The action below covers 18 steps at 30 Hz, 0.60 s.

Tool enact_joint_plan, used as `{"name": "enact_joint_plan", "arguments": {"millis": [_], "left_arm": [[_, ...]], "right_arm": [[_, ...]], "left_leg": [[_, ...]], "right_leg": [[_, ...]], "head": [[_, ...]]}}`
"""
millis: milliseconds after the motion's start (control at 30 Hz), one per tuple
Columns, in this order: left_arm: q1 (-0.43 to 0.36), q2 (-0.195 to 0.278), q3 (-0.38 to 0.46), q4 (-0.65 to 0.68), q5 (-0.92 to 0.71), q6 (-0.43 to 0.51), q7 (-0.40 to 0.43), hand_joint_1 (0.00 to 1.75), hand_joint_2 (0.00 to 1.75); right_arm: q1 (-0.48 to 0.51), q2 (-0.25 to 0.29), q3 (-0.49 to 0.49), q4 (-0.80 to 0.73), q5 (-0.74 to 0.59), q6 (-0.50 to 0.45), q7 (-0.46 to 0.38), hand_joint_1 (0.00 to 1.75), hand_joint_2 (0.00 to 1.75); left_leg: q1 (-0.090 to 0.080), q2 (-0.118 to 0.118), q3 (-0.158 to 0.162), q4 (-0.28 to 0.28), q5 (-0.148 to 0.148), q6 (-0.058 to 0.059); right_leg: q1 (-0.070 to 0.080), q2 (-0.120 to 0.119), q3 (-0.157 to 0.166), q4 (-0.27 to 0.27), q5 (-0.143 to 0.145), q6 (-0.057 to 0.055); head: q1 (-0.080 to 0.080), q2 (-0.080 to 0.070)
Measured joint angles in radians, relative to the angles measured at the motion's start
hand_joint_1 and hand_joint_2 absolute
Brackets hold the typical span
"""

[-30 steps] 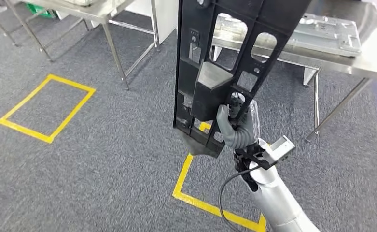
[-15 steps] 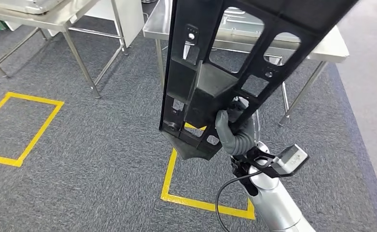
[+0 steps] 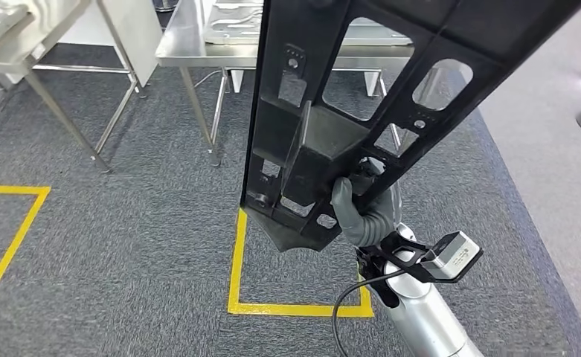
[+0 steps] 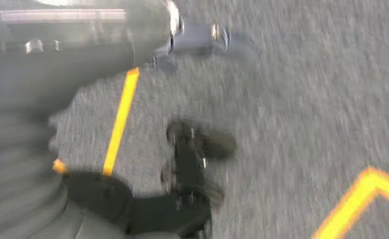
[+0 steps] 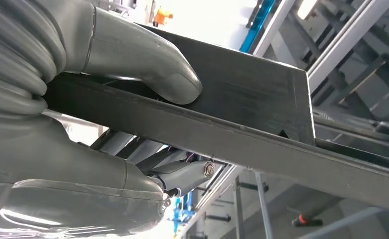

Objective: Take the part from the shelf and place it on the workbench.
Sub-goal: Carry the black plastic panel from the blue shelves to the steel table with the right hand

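Ahead and above the right robot hand (image 3: 363, 212), the black part (image 3: 332, 111) stands nearly upright, long axis running up and out of the head view's top edge, tilted slightly toward the right at the top. It's in the air, not resting on anything; its lower end hangs over the grey carpet and a yellow floor marking (image 3: 236, 260).

Right robot hand grips the part near its lower end, at one of the frame ribs. Right wrist view confirms: thumb (image 5: 147, 59) pressed on one face of the black bar (image 5: 222, 134), fingers wrapped on the other side. Closed firmly on it, nothing loose visible.

Steel table (image 3: 198, 44) sits beyond the part, well apart from the hand, with grey metal plates (image 3: 231, 18) already on its top. Part partly blocks the view of it.

Left robot hand (image 4: 182, 199): left wrist view is blurred, looking down at carpet; the dark fingers seem to hold nothing, but I cannot tell whether they're spread or curled.

Judgement: carry phase, part taken, not yet placed. Right arm is the only one on the load, so the next move depends on closing the gap to the table and laying the long axis down flat. Risk: long lever above a low grip, could swing or clip the table edge.
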Motion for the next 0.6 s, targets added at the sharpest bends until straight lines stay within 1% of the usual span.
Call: {"name": "enact_joint_plan", "arguments": {"millis": [33,67,100,133,167,200,233,267,300,333,367,400,433,467,500,533,567,600], "left_arm": [[0.0,0.0,0.002,0.0,0.0,-0.001,0.001,0.0,1.75],[0.001,0.0,0.004,0.0,0.0,-0.002,0.002,0.0,1.75],[0.003,0.0,0.006,0.0,0.0,-0.004,0.004,0.0,1.75],[0.005,0.0,0.008,0.0,0.0,-0.006,0.006,0.0,1.75],[0.007,0.001,0.009,0.0,0.0,-0.009,0.008,0.0,1.75],[0.009,0.001,0.01,0.0,0.0,-0.013,0.008,0.0,1.75],[0.009,0.001,0.01,0.0,-0.001,-0.017,0.009,0.0,1.75],[0.009,0.002,0.011,0.0,-0.002,-0.021,0.009,0.0,1.75],[0.008,0.003,0.011,0.0,-0.003,-0.027,0.008,0.0,1.75],[0.007,0.004,0.011,0.0,-0.006,-0.032,0.008,0.0,1.75],[0.007,0.005,0.012,0.0,-0.008,-0.036,0.007,0.0,1.75],[0.006,0.006,0.012,0.0,-0.01,-0.04,0.006,0.0,1.75],[0.006,0.006,0.012,0.0,-0.011,-0.044,0.005,0.0,1.75],[0.005,0.006,0.012,0.0,-0.012,-0.048,0.003,0.0,1.75],[0.005,0.006,0.012,0.0,-0.014,-0.051,0.002,0.0,1.75],[0.004,0.007,0.012,0.0,-0.017,-0.053,0.0,0.0,1.75],[0.004,0.007,0.012,0.0,-0.02,-0.055,-0.001,0.0,1.75],[0.004,0.007,0.012,0.0,-0.022,-0.056,-0.002,0.0,1.75]], "right_arm": [[0.001,0.0,0.0,0.0,-0.002,0.006,0.0,1.75,1.75],[0.003,0.0,0.0,0.0,-0.002,0.013,0.0,1.75,1.75],[0.005,0.0,0.0,0.001,-0.002,0.018,0.0,1.75,1.75],[0.008,0.0,-0.001,0.002,-0.001,0.021,0.0,1.75,1.75],[0.012,0.0,-0.001,0.004,0.0,0.024,0.0,1.75,1.75],[0.015,0.0,-0.002,0.006,0.001,0.026,0.0,1.75,1.75],[0.017,0.0,-0.003,0.007,0.002,0.027,0.0,1.75,1.75],[0.018,0.0,-0.004,0.007,0.004,0.026,0.0,1.75,1.75],[0.019,0.0,-0.006,0.008,0.005,0.024,0.0,1.75,1.75],[0.02,0.0,-0.008,0.007,0.007,0.022,0.0,1.75,1.75],[0.022,0.0,-0.011,0.007,0.009,0.019,0.0,1.75,1.75],[0.025,0.0,-0.014,0.007,0.011,0.017,0.0,1.75,1.75],[0.029,0.0,-0.017,0.007,0.013,0.016,0.0,1.75,1.75],[0.032,0.0,-0.019,0.006,0.016,0.014,0.0,1.75,1.75],[0.034,0.0,-0.022,0.003,0.02,0.012,0.0,1.75,1.75],[0.035,0.0,-0.025,0.001,0.023,0.009,0.0,1.75,1.75],[0.037,0.0,-0.027,-0.002,0.025,0.006,0.0,1.75,1.75],[0.04,0.0,-0.03,-0.003,0.027,0.004,0.0,1.75,1.75]], "left_leg": [[0.002,-0.028,-0.019,0.044,-0.026,-0.004],[0.003,-0.055,-0.05,0.109,-0.059,-0.006],[0.004,-0.071,-0.087,0.183,-0.09,-0.007],[0.003,-0.077,-0.118,0.241,-0.107,-0.007],[0.003,-0.079,-0.137,0.268,-0.104,-0.005],[0.003,-0.08,-0.136,0.254,-0.081,-0.002],[0.003,-0.081,-0.116,0.201,-0.043,0.002],[0.002,-0.085,-0.087,0.128,-0.002,0.009],[0.0,-0.09,-0.059,0.06,0.027,0.015],[-0.002,-0.094,-0.038,0.012,0.043,0.02],[-0.004,-0.098,-0.028,-0.01,0.046,0.024],[-0.006,-0.098,-0.026,-0.015,0.044,0.027],[-0.005,-0.097,-0.026,-0.017,0.045,0.031],[-0.004,-0.096,-0.024,-0.022,0.047,0.036],[-0.002,-0.094,-0.022,-0.026,0.049,0.042],[0.001,-0.091,-0.02,-0.03,0.049,0.048],[0.0,-0.089,-0.019,-0.031,0.049,0.051],[0.0,-0.087,-0.019,-0.031,0.047,0.054]], "right_leg": [[-0.003,0.008,0.002,-0.002,0.002,-0.005],[-0.002,0.015,0.002,-0.003,0.002,-0.009],[-0.001,0.022,0.002,-0.003,0.001,-0.012],[0.001,0.031,0.002,-0.002,0.001,-0.014],[0.003,0.039,0.003,-0.002,0.0,-0.015],[0.005,0.047,0.004,-0.001,-0.001,-0.015],[0.006,0.053,0.007,-0.001,-0.002,-0.015],[0.006,0.058,0.009,0.0,-0.004,-0.013],[0.009,0.062,0.01,0.002,-0.006,-0.011],[0.01,0.065,0.01,0.003,-0.007,-0.006],[0.009,0.067,0.008,0.004,-0.007,-0.001],[0.009,0.069,0.006,0.005,-0.006,0.004],[0.009,0.07,0.004,0.005,-0.007,0.011],[0.008,0.066,0.003,0.009,-0.011,0.017],[0.008,0.058,-0.004,0.026,-0.023,0.023],[0.007,0.049,-0.022,0.064,-0.045,0.029],[0.003,0.039,-0.052,0.124,-0.075,0.034],[0.0,0.033,-0.089,0.197,-0.107,0.04]], "head": [[0.0,0.0],[0.0,0.0],[0.0,0.0],[0.0,0.0],[0.0,0.0],[0.0,0.0],[0.0,0.0],[0.0,0.0],[0.0,0.0],[0.0,0.0],[0.0,0.0],[0.0,0.0],[0.0,0.0],[0.0,0.0],[0.0,0.0],[0.0,0.0],[0.0,0.0],[0.0,0.0]]}}
